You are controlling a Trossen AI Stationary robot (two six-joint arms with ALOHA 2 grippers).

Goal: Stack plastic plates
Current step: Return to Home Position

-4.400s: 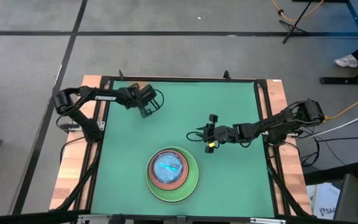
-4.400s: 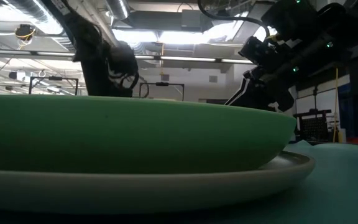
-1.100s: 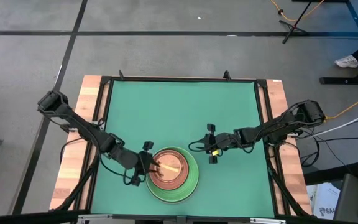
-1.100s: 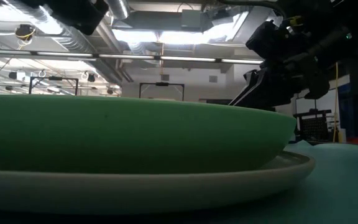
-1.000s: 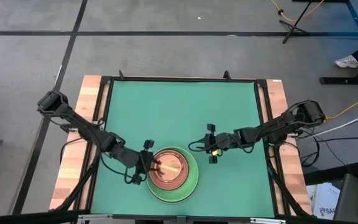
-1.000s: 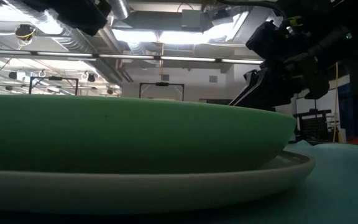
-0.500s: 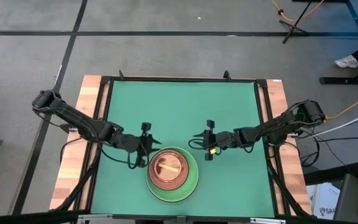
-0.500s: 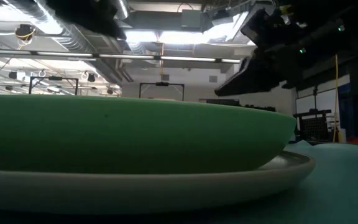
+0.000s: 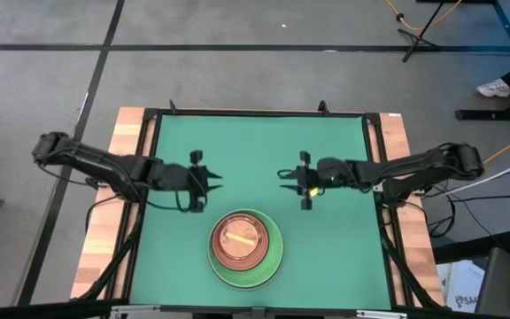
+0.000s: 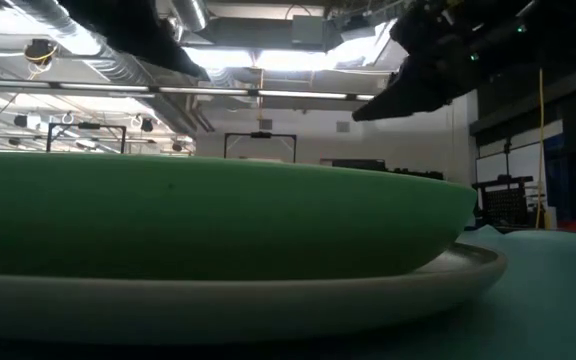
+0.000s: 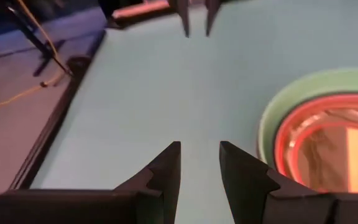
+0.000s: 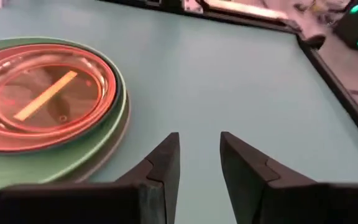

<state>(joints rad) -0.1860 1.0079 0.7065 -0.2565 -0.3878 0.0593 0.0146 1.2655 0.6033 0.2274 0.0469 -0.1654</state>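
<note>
The plastic plates sit in one stack (image 9: 244,248) near the table's front edge. A large light green plate (image 10: 218,215) rests on a grey-white plate (image 10: 448,275), and salmon and orange-toned plates (image 12: 42,93) are nested inside. My left gripper (image 9: 209,181) hovers open over the mat, far-left of the stack. My right gripper (image 9: 284,182) hovers open, far-right of it. The two grippers face each other, and nothing lies between either pair of fingers (image 11: 166,168) (image 12: 166,162). The left wrist view shows the stack's green rim (image 11: 278,106) to one side.
Green mat (image 9: 255,146) lies bare between and beyond the grippers. A black frame rail (image 9: 149,159) and wooden side boards (image 9: 104,239) border the table. The right wrist view shows the rail (image 12: 334,74) close by.
My left gripper has drawn back from the stack's left rim, toward the far edge and slightly left. My right gripper has moved toward the far edge and risen. The stack has stayed in place.
</note>
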